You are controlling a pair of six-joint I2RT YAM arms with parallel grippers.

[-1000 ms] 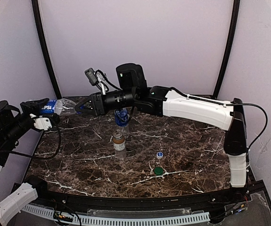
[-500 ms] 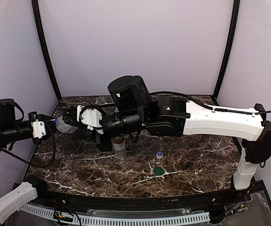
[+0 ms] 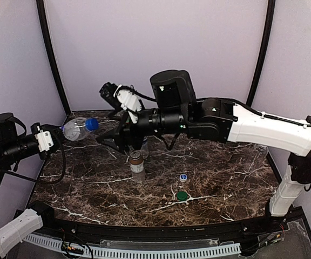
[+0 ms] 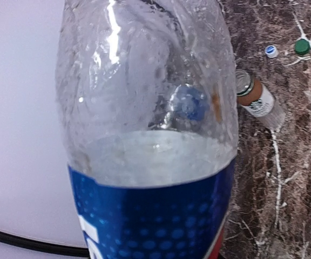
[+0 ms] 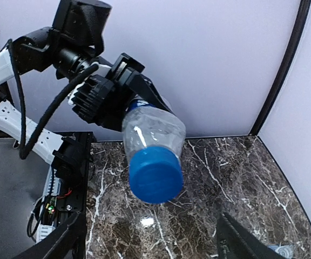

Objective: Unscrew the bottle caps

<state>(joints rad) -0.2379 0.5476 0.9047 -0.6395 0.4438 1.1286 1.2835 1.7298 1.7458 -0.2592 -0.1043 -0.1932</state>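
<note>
My left gripper [image 3: 55, 135] is shut on a clear bottle with a blue label [image 3: 73, 130], holding it level above the table's far left. Black fingers [image 5: 117, 91] clamp the bottle's body. The bottle fills the left wrist view [image 4: 144, 162]. Its blue cap [image 3: 92, 124] [image 5: 155, 174] sits on the neck, pointing at my right gripper [image 3: 108, 141] [image 5: 151, 221]. That gripper is open, with its fingers spread just short of the cap and nothing between them. A short brown bottle [image 3: 137, 164] [image 4: 258, 100] stands uncapped mid-table.
Two loose caps lie right of the brown bottle on the dark marble table [image 3: 225, 183]: a white one with a blue top [image 3: 183, 177] [image 4: 271, 50] and a green one [image 3: 182, 196] [image 4: 302, 46]. The right arm spans the table's far half.
My right gripper was shut around the blue cap; it has let go, opened wide and backed off to the right. The cap stays on the bottle, which the left arm lowered slightly.
</note>
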